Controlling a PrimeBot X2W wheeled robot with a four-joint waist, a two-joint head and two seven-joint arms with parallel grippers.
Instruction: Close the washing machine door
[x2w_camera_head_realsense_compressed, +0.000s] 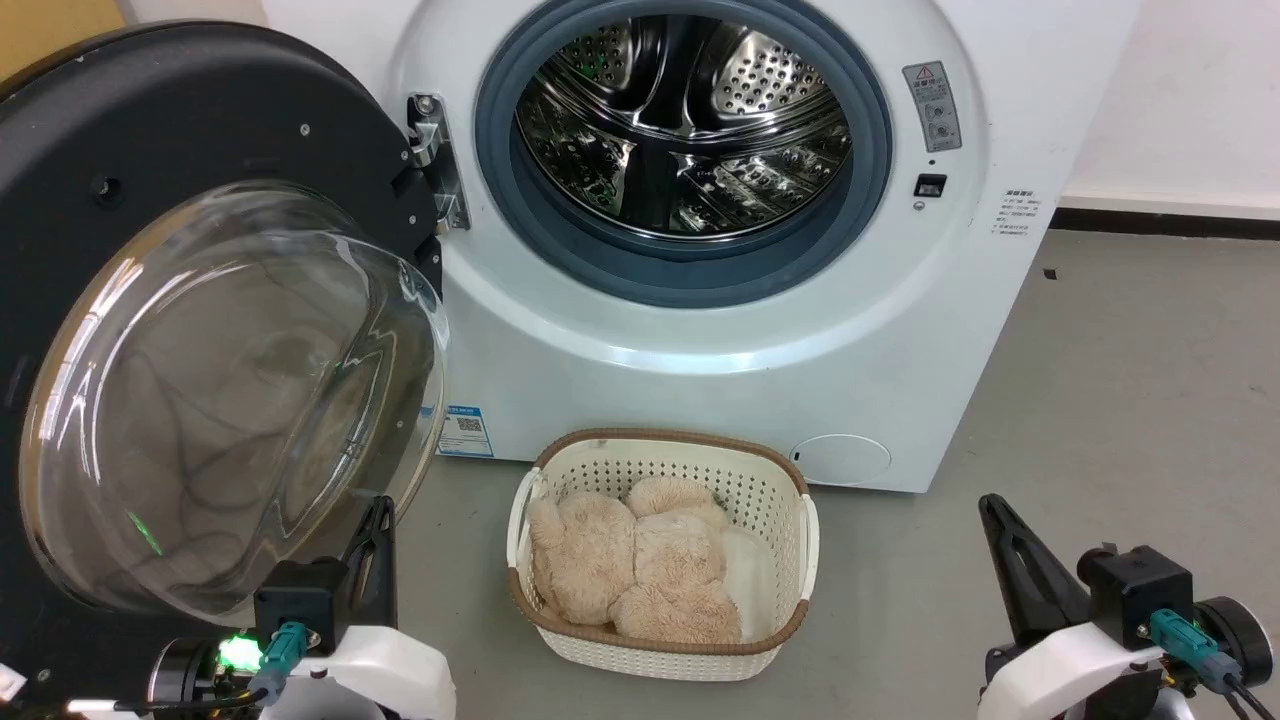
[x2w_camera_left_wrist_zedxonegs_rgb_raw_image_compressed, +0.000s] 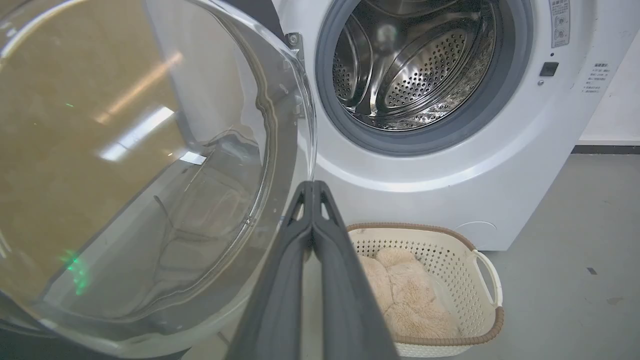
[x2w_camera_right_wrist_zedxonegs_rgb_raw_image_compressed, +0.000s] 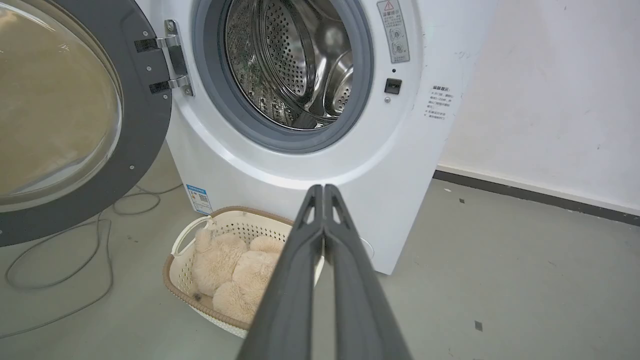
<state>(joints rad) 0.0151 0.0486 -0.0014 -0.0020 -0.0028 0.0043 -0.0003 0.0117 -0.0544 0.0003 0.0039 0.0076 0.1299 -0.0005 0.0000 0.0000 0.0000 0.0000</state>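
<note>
White steel: one washing machine (x2w_camera_head_realsense_compressed: 700, 340), one washing machine door (x2w_camera_head_realsense_compressed: 230, 400) swung wide, one basket (x2w_camera_head_realsense_compressed: 660, 437); we hold our left gripper (x2w_camera_left_wrist_zedxonegs_rgb_raw_image_compressed: 313, 184) and right gripper (x2w_camera_right_wrist_zedxonegs_rgb_raw_image_compressed: 324, 187) low, each with fingers pressed together.

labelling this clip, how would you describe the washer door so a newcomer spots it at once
Find the white washing machine. Hinged at its left, swung wide open, is the door, a big black disc. Only it has a bulging clear glass bowl, unlike the grey rubber ring.
</note>
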